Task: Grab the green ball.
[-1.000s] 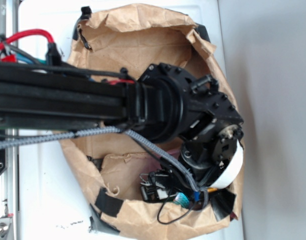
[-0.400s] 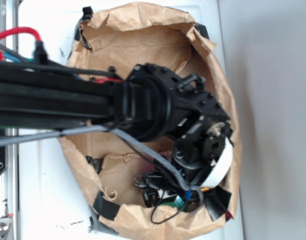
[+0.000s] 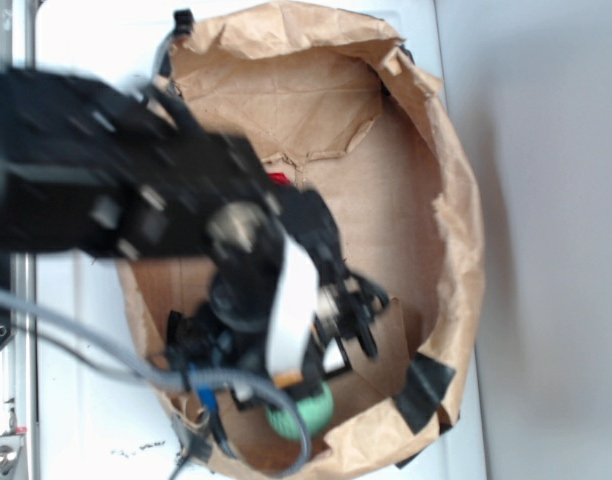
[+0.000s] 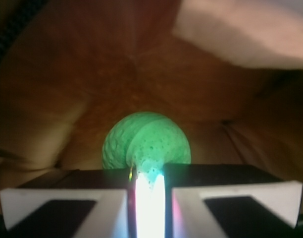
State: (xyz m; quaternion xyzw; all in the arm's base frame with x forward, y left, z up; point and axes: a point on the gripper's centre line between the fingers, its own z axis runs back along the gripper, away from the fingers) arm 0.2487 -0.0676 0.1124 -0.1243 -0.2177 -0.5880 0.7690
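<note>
Green ball (image 4: 146, 144) sits just ahead of your gripper (image 4: 149, 198), low in the paper bag (image 3: 446, 190) near its front wall. In your wrist view the 2 jaws stand narrow, a thin bright slit between them; whether they pinch the ball's near edge is unclear.

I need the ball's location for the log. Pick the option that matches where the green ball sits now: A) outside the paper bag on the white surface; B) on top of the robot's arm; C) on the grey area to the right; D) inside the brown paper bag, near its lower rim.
D: in the exterior view the green ball lies inside the brown paper bag, close to its lower rim, partly behind the gripper.
</note>
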